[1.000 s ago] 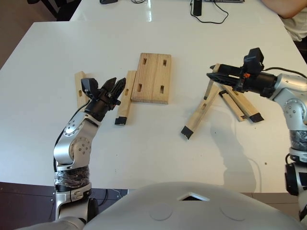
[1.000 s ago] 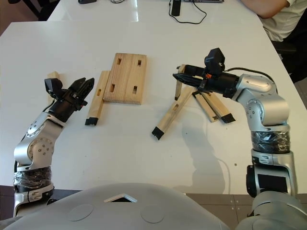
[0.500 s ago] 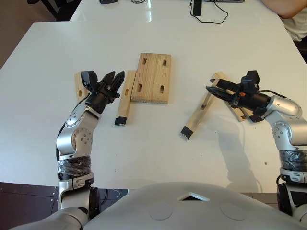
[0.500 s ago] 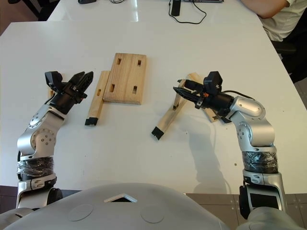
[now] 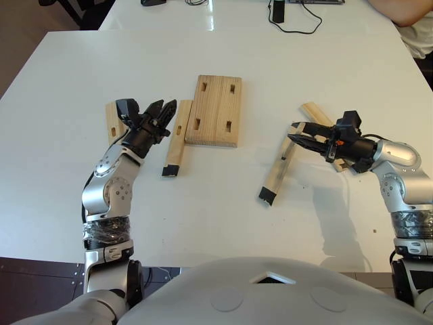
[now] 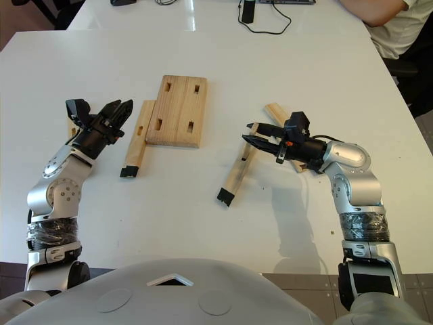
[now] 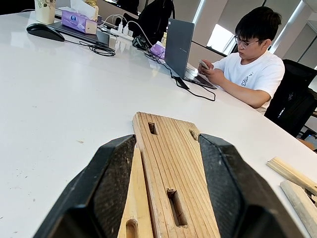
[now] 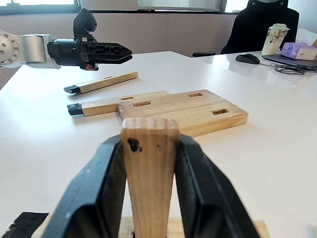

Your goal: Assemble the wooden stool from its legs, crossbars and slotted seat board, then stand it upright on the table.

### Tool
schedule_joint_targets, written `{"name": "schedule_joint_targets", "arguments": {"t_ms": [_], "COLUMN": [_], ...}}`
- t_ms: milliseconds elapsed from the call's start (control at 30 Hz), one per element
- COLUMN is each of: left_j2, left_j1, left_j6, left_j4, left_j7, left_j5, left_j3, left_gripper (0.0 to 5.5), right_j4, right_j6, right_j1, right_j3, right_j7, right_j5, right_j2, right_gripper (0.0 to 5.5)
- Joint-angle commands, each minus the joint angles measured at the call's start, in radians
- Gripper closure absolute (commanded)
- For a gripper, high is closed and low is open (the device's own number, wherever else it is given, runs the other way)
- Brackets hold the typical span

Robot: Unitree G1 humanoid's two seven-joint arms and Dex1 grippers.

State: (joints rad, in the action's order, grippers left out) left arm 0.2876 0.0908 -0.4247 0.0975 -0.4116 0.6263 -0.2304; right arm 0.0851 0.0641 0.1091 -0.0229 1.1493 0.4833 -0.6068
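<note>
Both head eyes look steeply down over the white rectangular table (image 5: 216,203), while the wrist cameras sit low, facing the pale slotted wooden board (image 8: 198,111) from opposite sides.

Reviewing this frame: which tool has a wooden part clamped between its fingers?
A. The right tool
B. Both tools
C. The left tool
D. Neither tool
A: the right tool is shut on the end of a wooden piece, while the left tool is open with nothing between its fingers.
</note>
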Motion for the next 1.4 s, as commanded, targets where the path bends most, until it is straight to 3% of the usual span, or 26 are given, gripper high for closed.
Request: {"name": "schedule_joint_targets", "arguments": {"t_ms": [33,467,667,700,733,967,1133,1267,1400], "left_j2": [-0.008,-0.039,-0.044,-0.043,-0.042,-0.056,-0.067,-0.073,-0.087], "left_j1": [-0.014,-0.056,-0.069,-0.059,-0.051,-0.073,-0.092,-0.11,-0.073], "left_j6": [-0.007,-0.007,0.003,0.003,0.002,0.007,0.007,0.015,0.019], "left_j4": [0.008,0.048,0.053,0.048,0.047,0.068,0.082,0.089,0.073], "left_j7": [0.001,0.014,0.026,0.028,0.03,0.041,0.05,0.062,0.071], "left_j5": [-0.009,-0.014,-0.017,-0.016,-0.013,0.0,-0.003,-0.002,-0.01], "left_j3": [0.004,0.024,0.008,0.005,0.001,-0.024,-0.025,-0.037,-0.02], "left_gripper": [3.17,3.17,3.17,3.17,3.17,3.17,3.17,3.17,3.17], "right_j4": [0.121,0.185,0.179,0.173,0.158,-0.043,-0.194,-0.283,-0.358], "right_j6": [-0.027,0.052,-0.055,-0.063,-0.061,0.088,0.206,0.383,0.446], "right_j1": [-0.099,-0.034,-0.044,-0.027,-0.009,0.002,-0.032,0.197,0.282], "right_j3": [0.086,0.196,0.141,0.128,0.109,-0.025,-0.143,-0.204,-0.043], "right_j7": [-0.026,-0.099,-0.11,-0.12,-0.131,-0.172,-0.118,-0.281,-0.409], "right_j5": [-0.179,-0.209,-0.162,-0.151,-0.131,-0.061,0.034,0.233,0.2], "right_j2": [-0.047,-0.096,-0.081,-0.075,-0.07,-0.124,-0.216,-0.118,0.031], "right_gripper": [4.22,4.22,4.22,3.86,3.85,2.67,2.67,2.67,2.67]}}
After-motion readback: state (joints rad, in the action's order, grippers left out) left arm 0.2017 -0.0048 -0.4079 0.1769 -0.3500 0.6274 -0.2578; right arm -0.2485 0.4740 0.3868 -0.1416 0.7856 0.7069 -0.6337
